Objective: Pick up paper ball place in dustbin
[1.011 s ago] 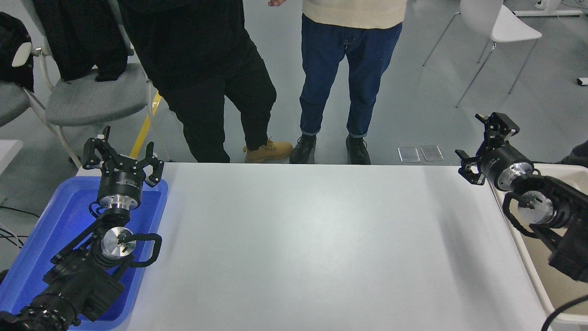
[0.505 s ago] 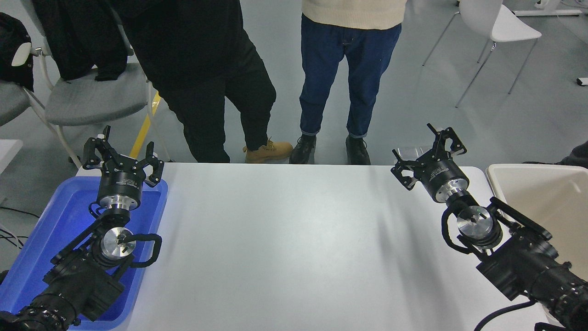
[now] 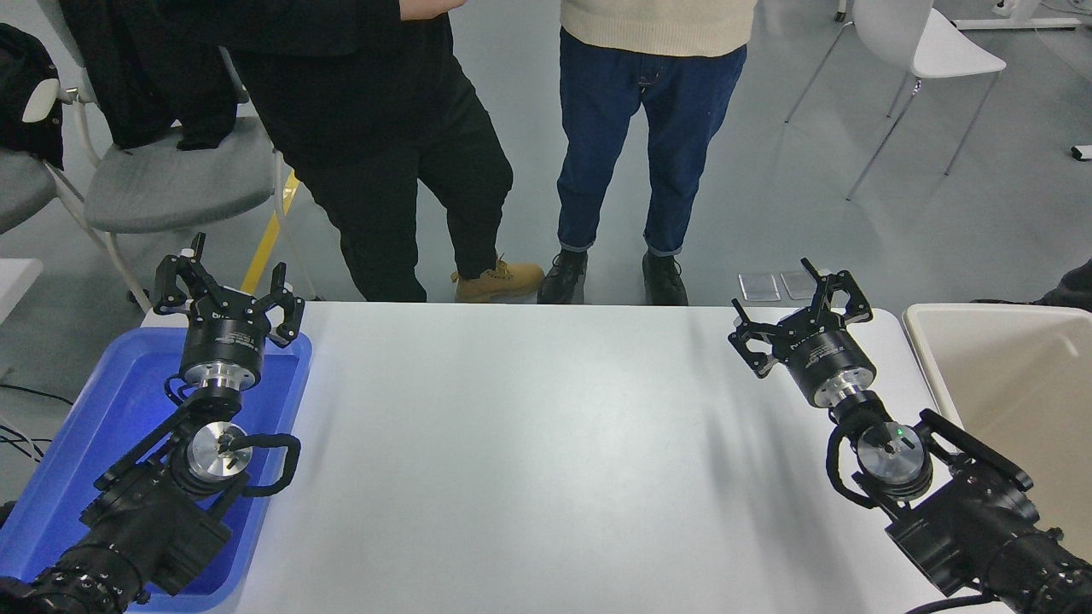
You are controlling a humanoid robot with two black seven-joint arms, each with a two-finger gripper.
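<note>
The tan paper ball is not in view anywhere on the table. The beige dustbin (image 3: 926, 362) with a cream rim stands off the table's right edge; only part of its inside shows. My right gripper (image 3: 800, 313) is open and empty, held over the table's far right part, just left of the dustbin. My left gripper (image 3: 229, 290) is open and empty, parked over the far end of the blue tray (image 3: 94, 426) at the lower left.
The white table (image 3: 546, 443) spans the middle. Two people stand at its far edge, one in black trousers (image 3: 392, 170), one in blue jeans (image 3: 648, 119). Chairs stand at the back left (image 3: 171, 179) and back right (image 3: 930, 51).
My right arm has swung left from over the dustbin to over the table's right part, then settled slightly lower. The left arm has not moved.
</note>
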